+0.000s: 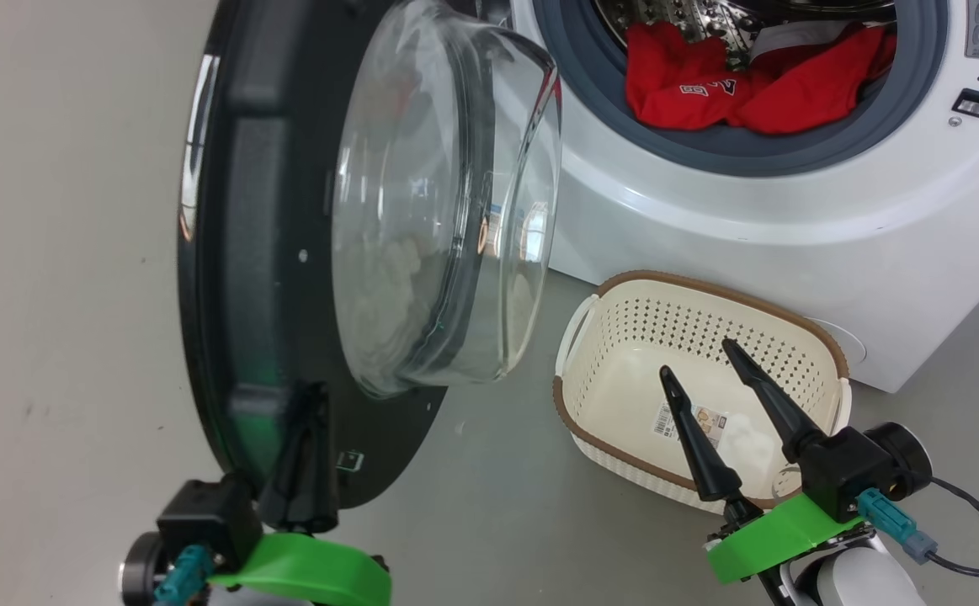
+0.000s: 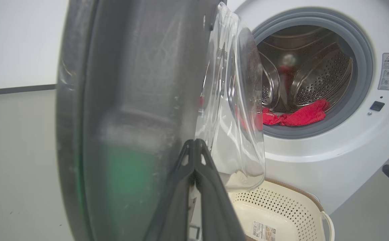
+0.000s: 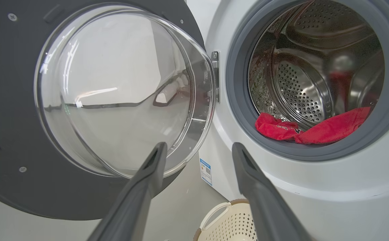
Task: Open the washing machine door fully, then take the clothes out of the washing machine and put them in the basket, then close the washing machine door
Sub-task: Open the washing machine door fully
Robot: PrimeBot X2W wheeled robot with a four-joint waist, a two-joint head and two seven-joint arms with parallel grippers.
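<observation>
- Because its round mouth faces the robot, the washing machine [image 1: 750,219] lies ahead of and beyond both grippers, with the drum exposed for reaching in.
- the washing machine door [image 1: 262,252] stands swung out on its hinge, directly in front of the left gripper's tips. The head view catches it almost edge-on. The right wrist view meets its dark inner face and glass bowl nearly square, hinge included, so I judge it wide open but perhaps not fully.
- the basket [image 1: 708,290] sits on the floor under the right gripper, below the machine's mouth, probably so garments travel a short way. No garment is inside, just a barcode sticker.
- the clothes [image 1: 800,93] lie at the drum's bottom, well beyond and above the right gripper's tips. From the head their white lettering and a bit of white cloth are plain. From the left wrist they are a red strip partly behind the glass.
- the left gripper [image 2: 194,142] has its fingers pressed together on nothing, tips at the door's inner face, apparently as a pusher. That close view is blurred, so actual contact is uncertain.
- the right gripper [image 3: 198,145] hangs with fingers spread wide and empty, aimed between door and mouth, likely waiting for the clothes.
</observation>
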